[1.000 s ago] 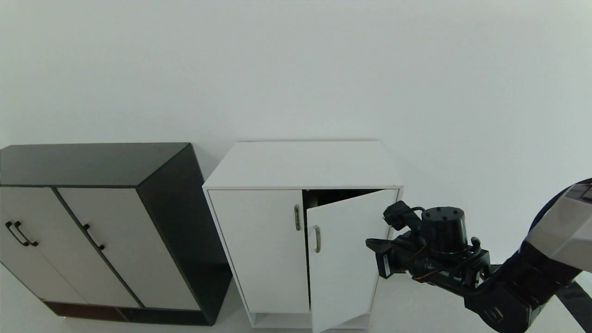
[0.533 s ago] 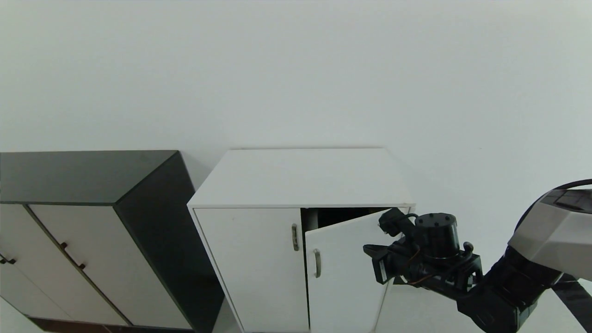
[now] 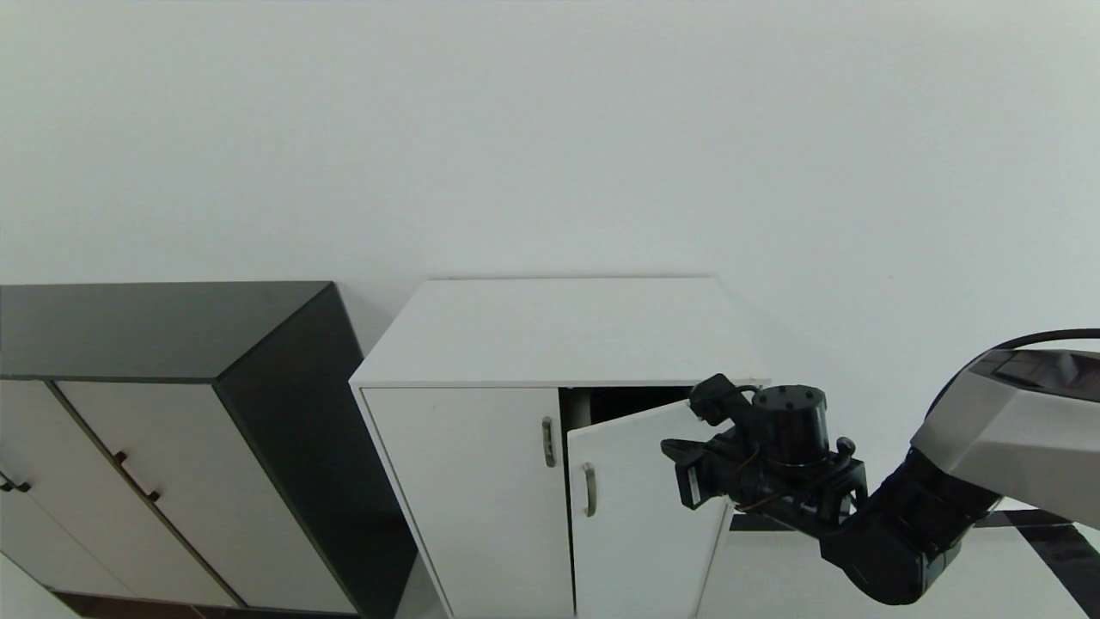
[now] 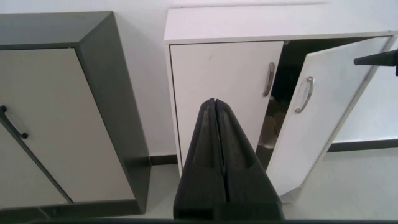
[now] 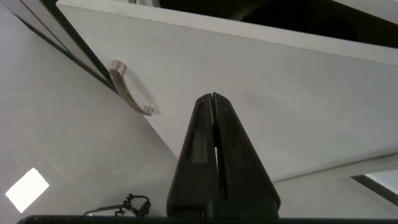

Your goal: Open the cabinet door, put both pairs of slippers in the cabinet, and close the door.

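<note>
Head cam: 2 cabinets, dark cabinet (image 3: 172, 327) & white cabinet (image 3: 559, 331), its rt door (image 3: 640, 516) ajar by right gripper (image 3: 670, 449); L wrist: left gripper (image 4: 214, 102) fingers pressed together, white cabinet well ahead; R wrist: fingers pressed together too, door just past tips.

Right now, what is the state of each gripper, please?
Left gripper: closed, holding nothing.
Right gripper: closed, holding nothing, close to the half-open cabinet door.
</note>
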Available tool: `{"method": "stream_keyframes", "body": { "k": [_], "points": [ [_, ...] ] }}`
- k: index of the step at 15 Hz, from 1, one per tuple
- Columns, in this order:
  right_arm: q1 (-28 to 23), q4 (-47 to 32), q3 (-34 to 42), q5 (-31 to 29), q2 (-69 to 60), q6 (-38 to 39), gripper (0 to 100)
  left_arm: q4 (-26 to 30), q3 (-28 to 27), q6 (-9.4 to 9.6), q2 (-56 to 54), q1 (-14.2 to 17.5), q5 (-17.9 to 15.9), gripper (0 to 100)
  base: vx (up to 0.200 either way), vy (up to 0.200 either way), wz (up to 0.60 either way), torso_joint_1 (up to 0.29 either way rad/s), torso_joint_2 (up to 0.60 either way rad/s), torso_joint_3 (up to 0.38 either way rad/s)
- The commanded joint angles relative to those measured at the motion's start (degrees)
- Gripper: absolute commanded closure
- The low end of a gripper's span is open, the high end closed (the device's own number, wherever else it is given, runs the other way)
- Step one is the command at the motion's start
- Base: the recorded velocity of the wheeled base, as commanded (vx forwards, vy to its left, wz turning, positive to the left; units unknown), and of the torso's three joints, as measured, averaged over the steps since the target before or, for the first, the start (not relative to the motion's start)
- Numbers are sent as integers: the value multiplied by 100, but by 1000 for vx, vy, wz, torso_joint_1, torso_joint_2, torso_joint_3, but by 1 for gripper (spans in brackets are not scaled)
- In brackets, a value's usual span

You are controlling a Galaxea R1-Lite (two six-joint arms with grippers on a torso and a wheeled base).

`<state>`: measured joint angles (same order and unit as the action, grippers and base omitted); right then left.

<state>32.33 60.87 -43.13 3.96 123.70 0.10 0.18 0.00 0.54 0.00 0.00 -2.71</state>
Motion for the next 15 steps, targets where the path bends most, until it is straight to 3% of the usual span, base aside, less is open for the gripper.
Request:
{"method": "stream_keyframes", "body": {
  "k": [1,15],
  "points": [
    [1,-14,-196,-9,163,-1,100,-1,0,-1,0,0,7,100,0,0,0,0,0,0],
    [-183,-216,-1154,-18,779,-1,100,-1,0,-1,0,0,-2,100,0,0,0,0,0,0]
  ]
}}
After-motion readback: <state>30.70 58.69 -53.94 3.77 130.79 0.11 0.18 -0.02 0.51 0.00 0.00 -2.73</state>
